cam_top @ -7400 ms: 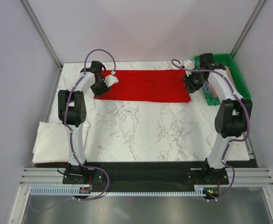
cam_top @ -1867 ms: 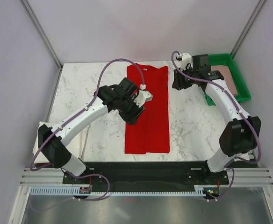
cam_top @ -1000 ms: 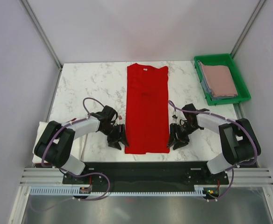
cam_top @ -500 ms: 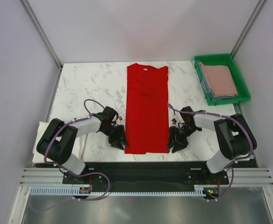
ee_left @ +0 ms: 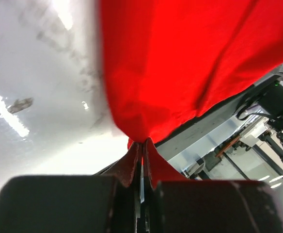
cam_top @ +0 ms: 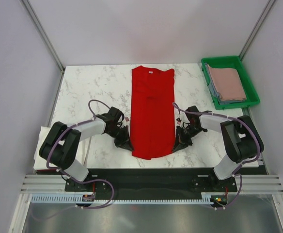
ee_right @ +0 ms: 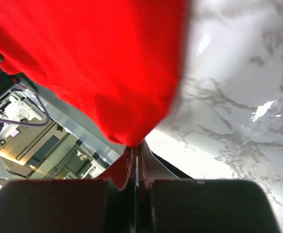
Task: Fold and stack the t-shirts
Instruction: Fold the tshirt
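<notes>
The red t-shirt (cam_top: pixel 152 111) lies as a long narrow strip down the middle of the table, its white neck label (cam_top: pixel 149 72) at the far end. My left gripper (cam_top: pixel 128 145) is shut on its near left corner, and my right gripper (cam_top: pixel 176 144) is shut on its near right corner. Both wrist views show red cloth (ee_left: pixel 180 63) (ee_right: pixel 93 63) pinched at the tips of the closed fingers (ee_left: pixel 132 162) (ee_right: pixel 126 162). The near hem bows down between the two grips. A white t-shirt (cam_top: pixel 52 145) sits folded on the table's near left corner. A dusty-pink t-shirt (cam_top: pixel 228 81) lies in the tray.
The green plastic tray (cam_top: pixel 208 65) stands at the far right corner of the marble table (cam_top: pixel 93 87). A black rail (cam_top: pixel 151 174) with both arm bases runs along the near edge.
Both grippers, open beside the near corners half a second ago, have shut on them. The corners are drawn slightly inward and away from the near edge, so the hem now curves.
</notes>
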Motion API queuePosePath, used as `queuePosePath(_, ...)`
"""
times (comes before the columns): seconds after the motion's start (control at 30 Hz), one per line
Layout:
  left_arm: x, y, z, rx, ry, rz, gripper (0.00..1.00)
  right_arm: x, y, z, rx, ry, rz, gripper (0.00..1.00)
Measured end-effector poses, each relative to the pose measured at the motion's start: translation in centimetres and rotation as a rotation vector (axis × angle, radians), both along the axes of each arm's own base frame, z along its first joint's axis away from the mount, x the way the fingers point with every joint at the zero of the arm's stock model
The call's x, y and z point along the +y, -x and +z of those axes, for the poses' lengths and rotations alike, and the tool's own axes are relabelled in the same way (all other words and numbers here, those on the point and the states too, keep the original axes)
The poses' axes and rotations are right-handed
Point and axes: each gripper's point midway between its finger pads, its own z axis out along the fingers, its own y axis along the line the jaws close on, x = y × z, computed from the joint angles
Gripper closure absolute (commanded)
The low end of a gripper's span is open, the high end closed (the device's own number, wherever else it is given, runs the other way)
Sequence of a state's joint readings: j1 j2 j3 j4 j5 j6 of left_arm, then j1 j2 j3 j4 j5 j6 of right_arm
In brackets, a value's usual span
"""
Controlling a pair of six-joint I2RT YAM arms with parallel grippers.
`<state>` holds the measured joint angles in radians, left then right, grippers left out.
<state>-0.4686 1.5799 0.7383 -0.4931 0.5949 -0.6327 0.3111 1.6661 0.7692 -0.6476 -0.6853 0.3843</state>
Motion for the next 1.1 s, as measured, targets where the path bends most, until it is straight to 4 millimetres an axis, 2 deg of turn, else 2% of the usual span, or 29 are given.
queuePosePath(0.17, -0.9, -4.1, 3.1, -0.126, 0.029, -0.019, 0.98, 0.4, -3.7, 3.3, -0.118, -0.080, -0.028, 1.00)
queuePosePath(0.33, -0.9, -9.7, 7.1, -0.307, 0.042, -0.012, 0.98, 0.1, -7.8, 6.2, -0.227, -0.134, -0.083, 1.00)
queuePosePath(0.43, -1.0, -12.5, 8.4, -0.388, 0.036, -0.012, 0.98, -0.1, -10.8, 7.5, -0.288, -0.148, -0.115, 1.00)
queuePosePath(0.53, -1.0, -14.7, 8.5, -0.423, 0.020, -0.017, 0.98, 0.0, -14.7, 8.5, -0.356, -0.160, -0.131, 1.00)
queuePosePath(0.67, -1.2, -18.1, 7.8, -0.452, -0.002, -0.027, 0.98, 0.4, -19.3, 8.7, -0.423, -0.165, -0.132, 1.00)
queuePosePath(0.87, -1.4, -23.2, 6.7, -0.502, -0.033, -0.033, 0.98, 0.6, -23.6, 8.0, -0.480, -0.144, -0.118, 1.00)
queuePosePath(1.03, -1.3, -25.9, 5.6, -0.521, -0.056, -0.028, 0.98, 0.5, -26.4, 7.2, -0.526, -0.117, -0.107, 1.00)
queuePosePath(1.1, -1.1, -26.7, 5.1, -0.524, -0.069, -0.024, 0.91, 0.5, -27.5, 7.0, -0.549, -0.104, -0.103, 0.98)
